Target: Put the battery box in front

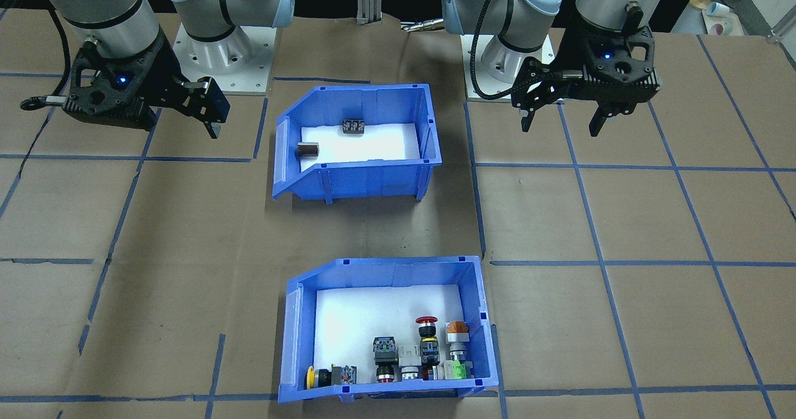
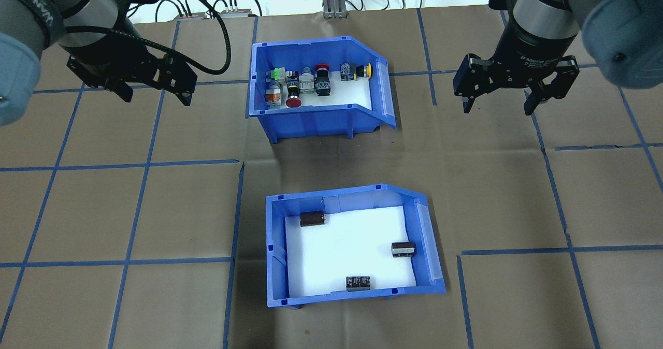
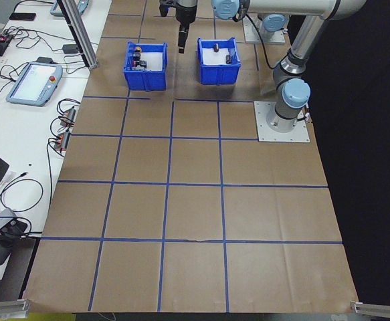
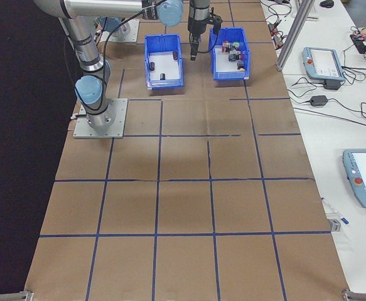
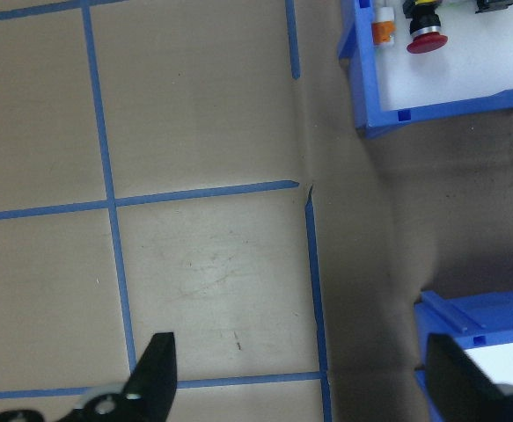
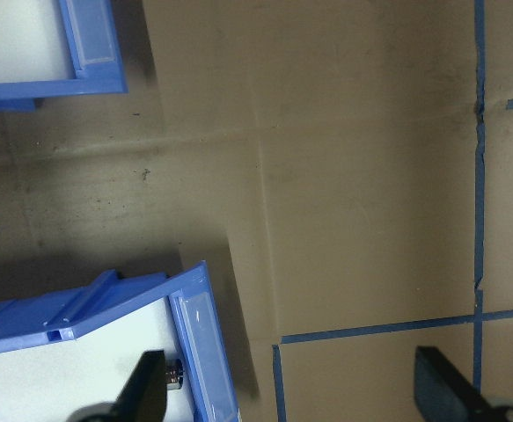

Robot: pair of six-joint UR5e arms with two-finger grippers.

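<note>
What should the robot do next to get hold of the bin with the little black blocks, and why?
Probably lower the right end effector toward the battery box rim. Both end effectors hang open and empty above the table, and the switch bin sits farther from the robot.

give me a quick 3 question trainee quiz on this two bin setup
1. True or false: the blue plastic battery box with white liner sits nearer the robot than the blue plastic bin of colourful push-button switches.
2. How many small black-and-silver blocks lie in the battery box in the overhead view?
3. Which describes the left end effector and right end effector? A) both open, holding nothing B) left shut on the battery box C) right inside the switch bin

Key: 1 true; 2 three; 3 A
</note>
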